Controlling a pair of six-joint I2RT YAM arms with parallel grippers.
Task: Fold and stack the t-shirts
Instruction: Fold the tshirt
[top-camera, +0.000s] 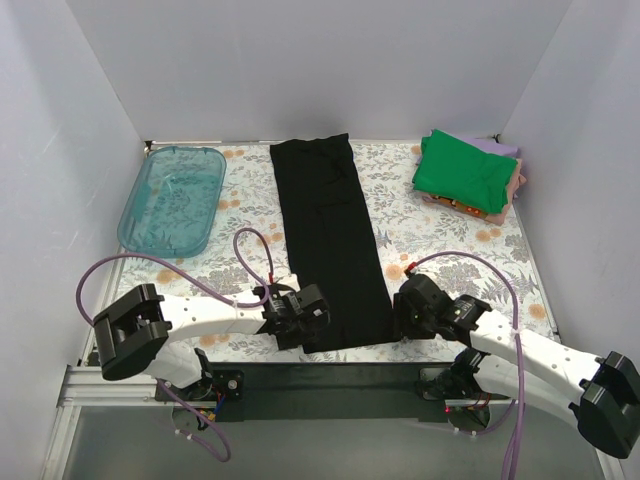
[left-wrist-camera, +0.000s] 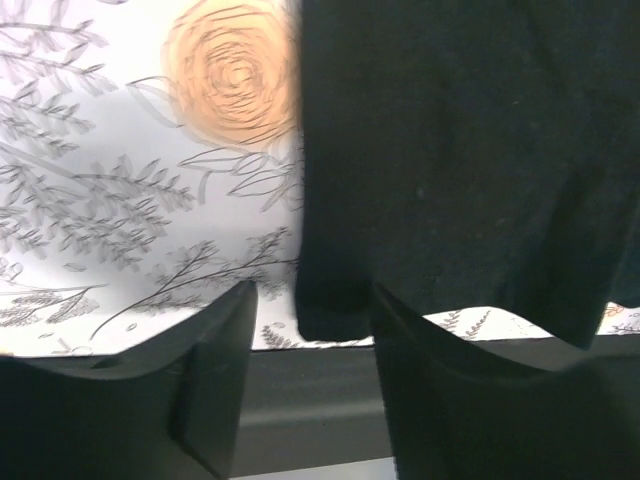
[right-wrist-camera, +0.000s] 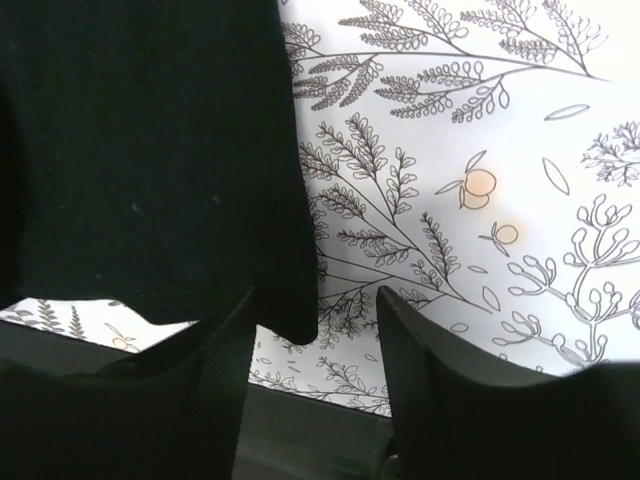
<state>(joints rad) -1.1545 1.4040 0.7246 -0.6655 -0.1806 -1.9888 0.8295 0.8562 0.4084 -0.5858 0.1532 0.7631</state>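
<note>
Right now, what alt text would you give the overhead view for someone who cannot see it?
A long black t-shirt, folded into a narrow strip, lies down the middle of a floral tablecloth, with the left gripper and right gripper at its near corners. A teal tray sits far left; a green shirt tops a pile far right.

We see bright, even light; faint shadows around the black t-shirt (top-camera: 330, 240). Left wrist view blurred left of it; near fingers (left-wrist-camera: 120, 400) dark, unfocused.
</note>
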